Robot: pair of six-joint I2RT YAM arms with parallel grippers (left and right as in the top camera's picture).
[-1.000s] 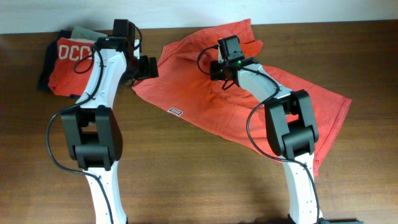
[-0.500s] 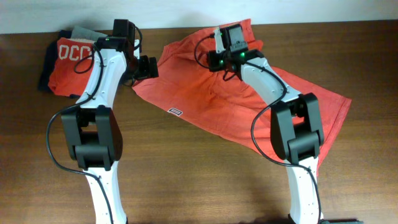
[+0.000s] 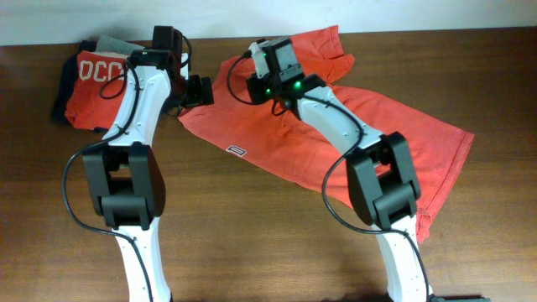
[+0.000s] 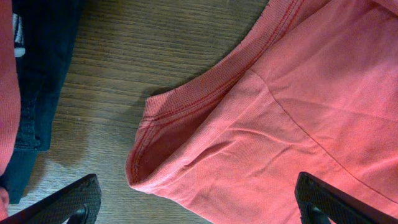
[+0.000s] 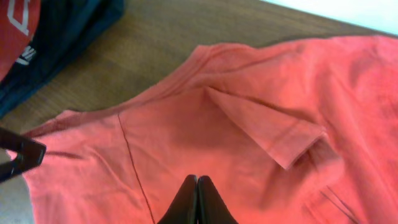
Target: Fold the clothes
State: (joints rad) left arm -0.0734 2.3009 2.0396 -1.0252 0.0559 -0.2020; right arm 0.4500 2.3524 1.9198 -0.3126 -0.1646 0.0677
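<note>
The coral-red T-shirt (image 3: 369,134) lies spread and rumpled across the table's middle and right, with its small hem label (image 3: 237,151) at the near edge. My left gripper (image 3: 200,91) is open at the shirt's left corner. In the left wrist view its fingers (image 4: 199,205) straddle a ribbed, curled edge of the shirt (image 4: 298,112). My right gripper (image 3: 254,86) is over the shirt's upper left part. In the right wrist view its fingers (image 5: 197,199) are shut together just above the fabric (image 5: 186,124), with no cloth between them. A folded-over sleeve (image 5: 273,134) lies ahead of it.
A pile of folded clothes (image 3: 88,75), red with white letters over dark navy and grey, sits at the back left. Its navy edge shows in the left wrist view (image 4: 37,74) and in the right wrist view (image 5: 62,37). The table's back edge meets a white wall (image 3: 419,13).
My right arm has swung left across the upper part of the shirt, toward the left gripper. The left arm and the shirt have not visibly moved.
</note>
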